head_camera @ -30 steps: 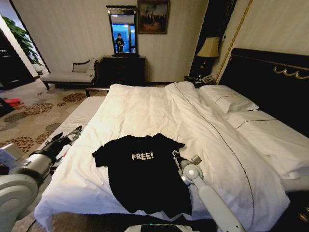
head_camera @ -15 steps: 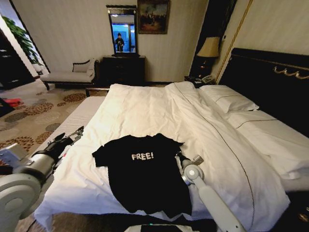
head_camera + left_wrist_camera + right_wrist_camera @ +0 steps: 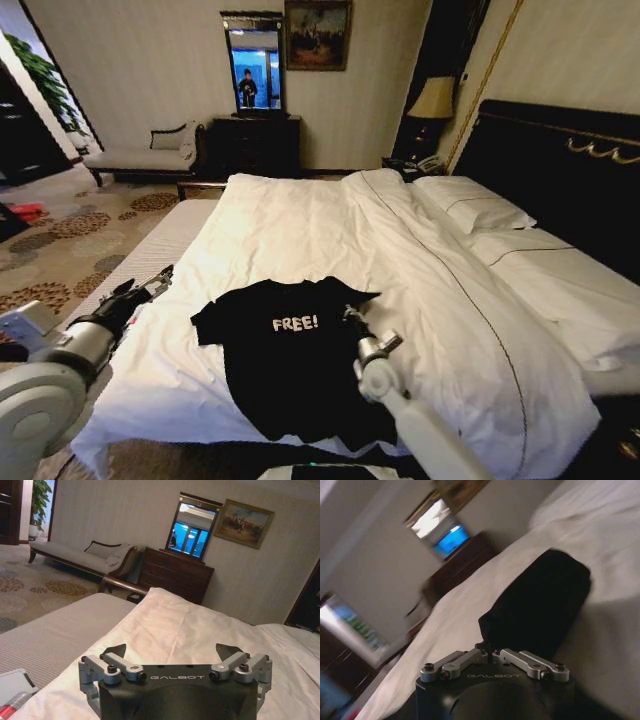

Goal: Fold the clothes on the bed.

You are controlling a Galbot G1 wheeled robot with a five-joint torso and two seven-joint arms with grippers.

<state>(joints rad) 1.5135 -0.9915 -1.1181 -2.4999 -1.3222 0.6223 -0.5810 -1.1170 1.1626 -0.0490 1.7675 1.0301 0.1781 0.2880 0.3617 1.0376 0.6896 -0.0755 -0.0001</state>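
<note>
The bed (image 3: 330,240) filled most of what I could see from the head camera, with the black T-shirt (image 3: 295,370) lying flat on the white duvet (image 3: 440,300) near the front edge, lettering up.

Over the last second my right gripper (image 3: 349,314) had swung left from just beside the shirt's right sleeve onto the sleeve itself — so I judged the first fold was starting, with the sleeve caught and already being carried inward. The left gripper (image 3: 160,277) had barely shifted, waiting off the left edge of the bed, well apart from the shirt.

The right wrist camera showed what the head camera could not: the right gripper (image 3: 487,647) pinched closed on a bunched flap of black cloth. The left wrist camera showed the left gripper (image 3: 172,652) spread wide and empty, with the mirror (image 3: 192,532) far off.
</note>
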